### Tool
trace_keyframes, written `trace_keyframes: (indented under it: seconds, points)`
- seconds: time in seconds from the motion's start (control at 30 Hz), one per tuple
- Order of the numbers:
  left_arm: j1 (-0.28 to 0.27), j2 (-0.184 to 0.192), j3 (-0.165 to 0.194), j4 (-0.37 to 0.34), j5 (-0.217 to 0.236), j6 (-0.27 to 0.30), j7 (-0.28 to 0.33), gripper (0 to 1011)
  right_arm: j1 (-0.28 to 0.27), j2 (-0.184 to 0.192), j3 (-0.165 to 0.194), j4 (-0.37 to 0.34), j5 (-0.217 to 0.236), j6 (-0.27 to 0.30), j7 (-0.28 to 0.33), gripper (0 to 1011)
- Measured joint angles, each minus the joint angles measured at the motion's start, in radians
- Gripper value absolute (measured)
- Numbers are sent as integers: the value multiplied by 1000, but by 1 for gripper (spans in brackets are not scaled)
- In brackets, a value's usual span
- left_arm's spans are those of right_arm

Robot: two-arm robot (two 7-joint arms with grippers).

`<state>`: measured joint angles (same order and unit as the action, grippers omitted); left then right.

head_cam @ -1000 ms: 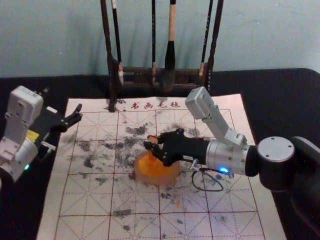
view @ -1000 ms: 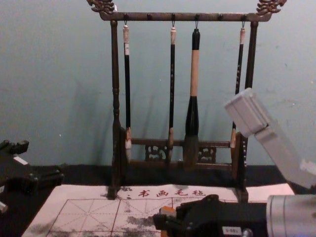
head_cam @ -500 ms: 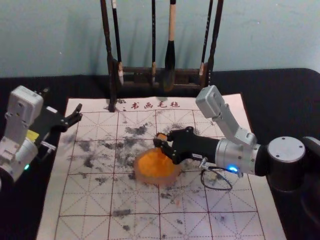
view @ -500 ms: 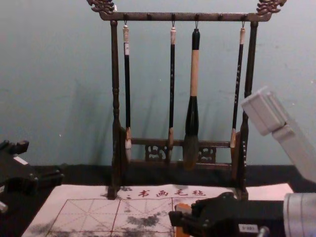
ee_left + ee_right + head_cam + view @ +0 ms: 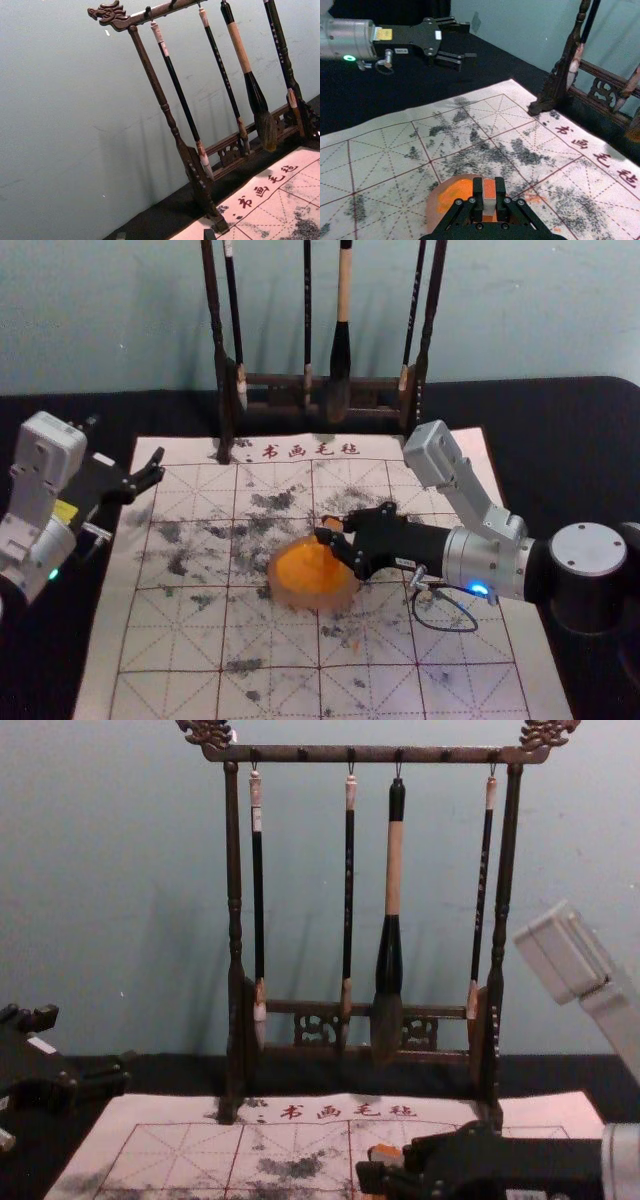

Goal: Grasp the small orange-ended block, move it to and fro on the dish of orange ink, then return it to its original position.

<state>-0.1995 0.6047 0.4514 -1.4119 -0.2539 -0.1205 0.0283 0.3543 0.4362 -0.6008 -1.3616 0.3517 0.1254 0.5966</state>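
Mat (image 5: 170, 645) | right claw (image 5: 489, 182) pinches block (image 5: 489, 204) at dish (image 5: 432, 210) | likely light, stiff; grip pale sides | left claw (image 5: 471, 41) wide, by mat edge

dish (image 5: 291, 598) on mat (image 5: 165, 640), rack (image 5: 235, 870) behind dish, brushes (image 5: 394, 870) on rack

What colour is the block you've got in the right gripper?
The block shows orange with a whitish section, best seen in the right wrist view.

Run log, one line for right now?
Right gripper: shut on block | Block: at orange-ink dish, contact unclear | Left gripper: open, parked by mat
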Motion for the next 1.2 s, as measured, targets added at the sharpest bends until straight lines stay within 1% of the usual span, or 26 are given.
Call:
trace_keyframes:
  seconds: [0.17,0.37,0.77,1.2]
  points:
    - [0,0,0,0,0,0,0,1001,-14,9,0,-20,8,3,7,127]
    - [0,0,0,0,0,0,0,1002,-18,8,-6,-28,13,5,12,126]
    - [0,0,0,0,0,0,0,1001,-4,-16,-29,-16,16,9,18,127]
    - [0,0,0,0,0,0,0,1001,29,-53,-43,31,13,7,13,127]
